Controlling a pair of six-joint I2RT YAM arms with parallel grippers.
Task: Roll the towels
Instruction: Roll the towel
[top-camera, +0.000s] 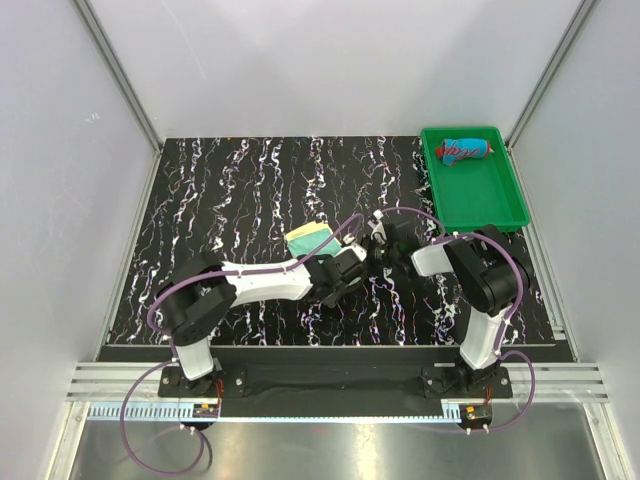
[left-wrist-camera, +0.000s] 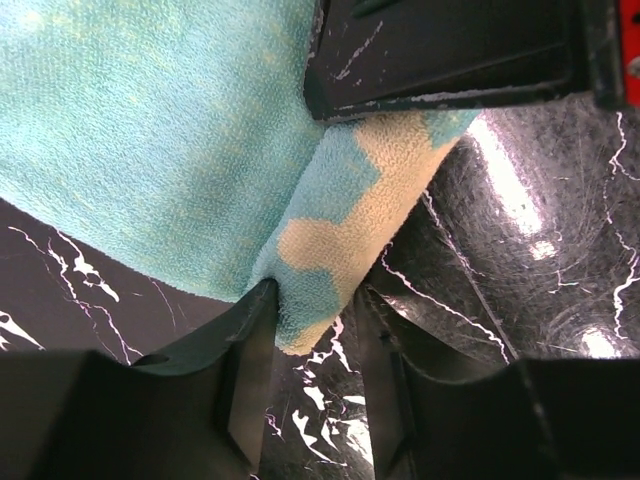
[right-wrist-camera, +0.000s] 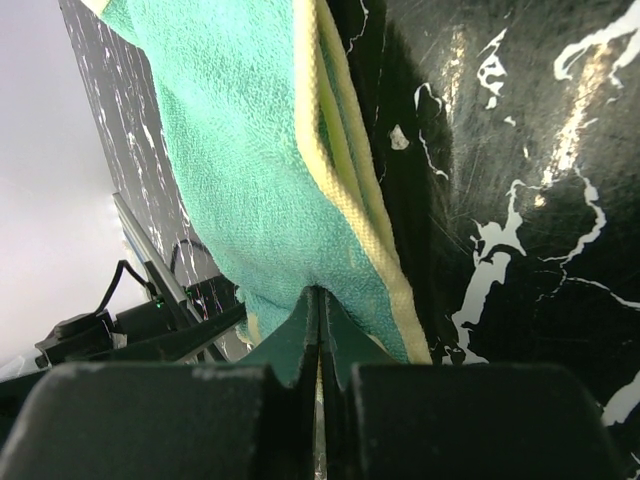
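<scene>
This is a robotics lab test cell, not a lived-in room: plain white panels (top-camera: 330, 60) framed by aluminium struts (top-camera: 115, 70) box in a black, white-veined table (top-camera: 230, 190). A left arm (top-camera: 260, 282) and a right arm (top-camera: 490, 285) are bolted to a black base plate (top-camera: 330, 378) at its near edge. Purple cables (top-camera: 135, 440) loop from their bases across a bare metal sill (top-camera: 330, 450).

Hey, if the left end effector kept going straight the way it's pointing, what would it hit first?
The yellow and teal towel: a fold of it lies between the fingers of the left end effector. Just beyond sits the right end effector, though depth is unclear.
</scene>
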